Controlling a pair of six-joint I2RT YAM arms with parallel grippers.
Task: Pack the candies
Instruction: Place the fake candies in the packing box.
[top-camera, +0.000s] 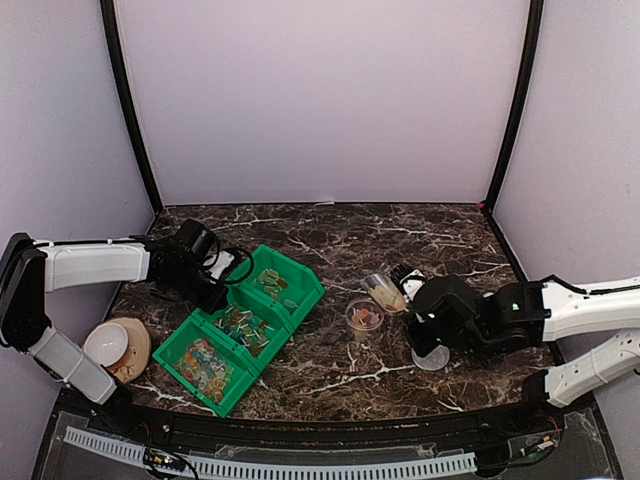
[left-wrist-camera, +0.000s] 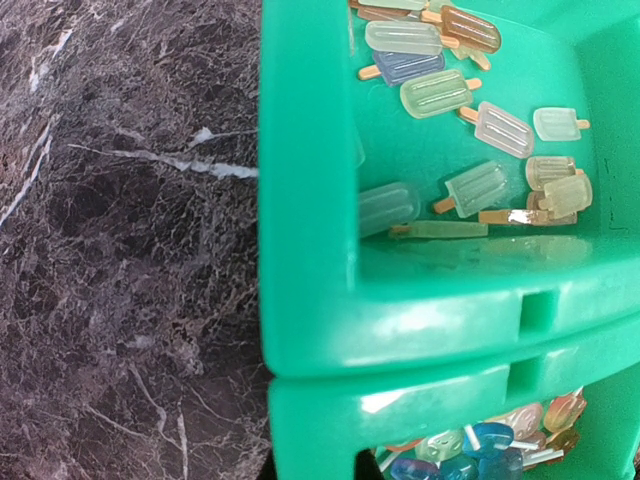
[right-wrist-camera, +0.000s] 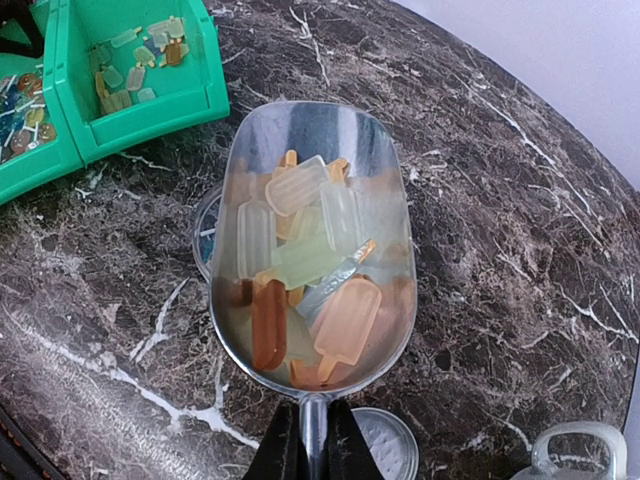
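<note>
Left gripper (top-camera: 215, 285) is parked at the 10 o'clock side of the green bins (left-wrist-camera: 300, 300) with its jaws closed on the rim. The bins sit in a diagonal row of three, running from 7 to 1 o'clock in the top view. They all hold candies (left-wrist-camera: 435, 93), the far one little popsicle shapes in pale green, orange and blue. At 3 o'clock of the bins there's a clear tub (top-camera: 364, 318) with a few candies in it. Right gripper (right-wrist-camera: 310, 440) is pinching the handle of a metal scoop (right-wrist-camera: 300, 130). The scoop is loaded with candies and hangs at 1 o'clock of the tub. A lid (top-camera: 431, 357) lies on the marble table (top-camera: 400, 230) at 4 o'clock of the tub.
</note>
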